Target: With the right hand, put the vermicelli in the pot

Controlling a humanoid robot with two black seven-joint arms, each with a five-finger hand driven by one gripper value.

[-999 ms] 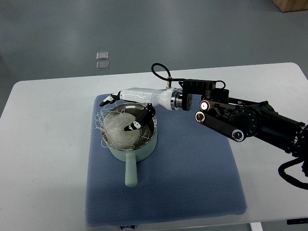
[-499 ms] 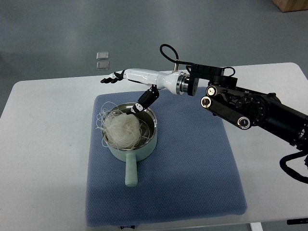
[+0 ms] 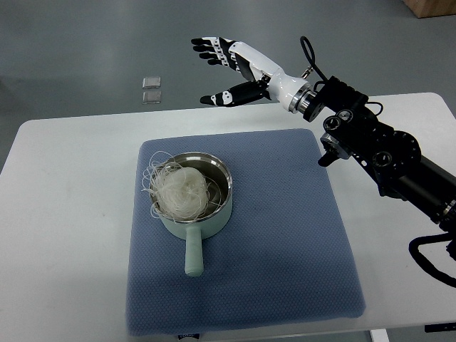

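Observation:
A pale green pot (image 3: 191, 214) with a steel inside stands on the blue mat (image 3: 285, 249), its handle pointing toward me. A white nest of vermicelli (image 3: 179, 191) lies in the pot, with loose strands hanging over its left rim. My right hand (image 3: 226, 70) is raised high behind the mat's far edge, well away from the pot. Its fingers are spread and hold nothing. Its black arm (image 3: 385, 153) comes in from the right. The left arm does not show.
The mat lies on a white table (image 3: 64, 214). Two small clear squares (image 3: 151, 89) lie on the grey floor behind the table. A brown box corner (image 3: 431, 7) shows at the top right.
My right hand has lifted out of the pot, up and back to the right, and opened its fingers. The vermicelli stays in the pot.

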